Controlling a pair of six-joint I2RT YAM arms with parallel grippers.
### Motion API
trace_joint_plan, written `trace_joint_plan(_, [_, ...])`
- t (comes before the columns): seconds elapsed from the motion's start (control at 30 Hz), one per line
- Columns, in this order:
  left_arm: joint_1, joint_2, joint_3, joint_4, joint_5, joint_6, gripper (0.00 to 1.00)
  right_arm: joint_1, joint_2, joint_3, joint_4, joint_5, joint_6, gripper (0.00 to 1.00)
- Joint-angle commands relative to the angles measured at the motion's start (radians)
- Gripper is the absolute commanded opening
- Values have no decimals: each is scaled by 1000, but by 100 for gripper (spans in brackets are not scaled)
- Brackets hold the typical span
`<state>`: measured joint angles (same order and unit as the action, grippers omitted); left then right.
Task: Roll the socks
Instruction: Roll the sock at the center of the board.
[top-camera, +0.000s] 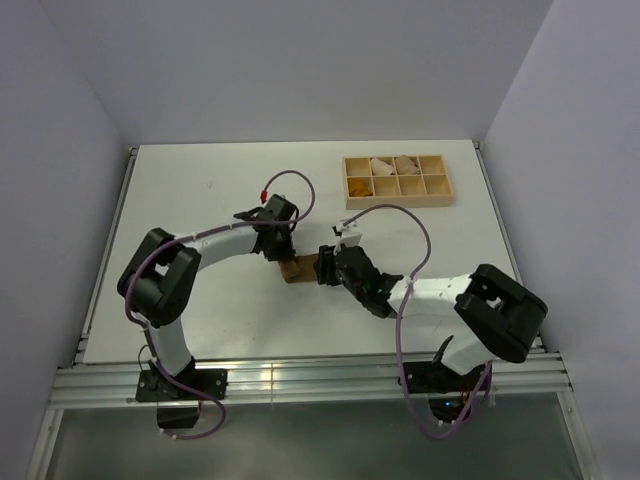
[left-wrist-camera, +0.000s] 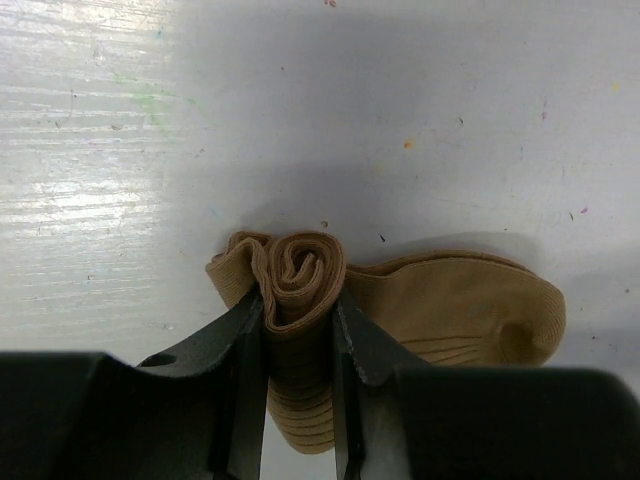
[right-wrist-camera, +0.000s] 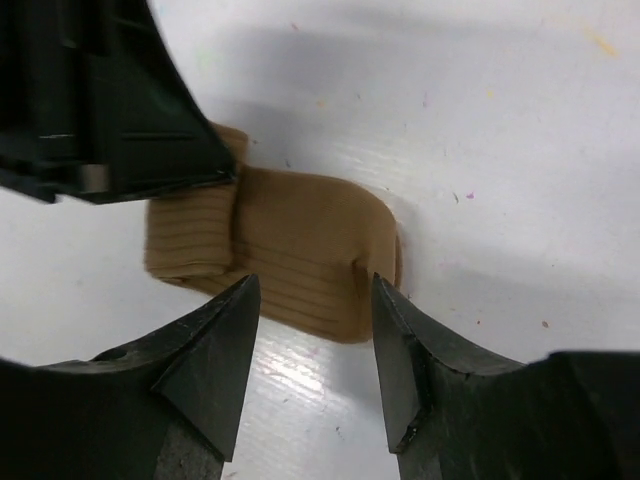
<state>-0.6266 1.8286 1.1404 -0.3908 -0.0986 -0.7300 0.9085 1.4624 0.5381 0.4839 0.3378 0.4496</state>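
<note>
Mid-table, the tan sock (left-wrist-camera: 450, 300) lies half rolled. The left gripper (left-wrist-camera: 300, 305) is clenched on the coiled end, squeezing it thin. From the coil, the loose tail runs toward 3 o'clock, flat on the table (left-wrist-camera: 150, 120). The right gripper (right-wrist-camera: 312, 290) hangs over that tail, jaws apart, holding nothing. It's a soft, light, springy knit and likely to unwind if let go, so pinch across the tail's free edge.
</note>
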Motion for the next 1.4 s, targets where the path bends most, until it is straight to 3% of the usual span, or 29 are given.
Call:
trace_joint_plan(0.0, [-19, 89, -97, -56, 123, -62, 12, -39, 74, 86, -88, -124, 22, 56])
trace_joint_plan(0.17, [-19, 52, -154, -20, 138, -120, 0, -72, 180, 161, -107, -198, -22, 51])
trace_joint_plan(0.53, [-39, 0, -170, -86, 109, -171, 0, -215, 348, 350, -174, -333, -167, 50])
trace_joint_plan(0.83, [-67, -5, -126, -180, 102, -146, 0, -246, 512, 579, -398, -508, -221, 50])
trace_joint_plan(1.13, [-65, -179, -163, -212, -53, -241, 0, -253, 546, 640, -458, -528, -215, 51])
trace_joint_plan(1.37, [-65, -247, -228, -102, -27, -269, 0, -253, 546, 643, -472, -519, -209, 51])
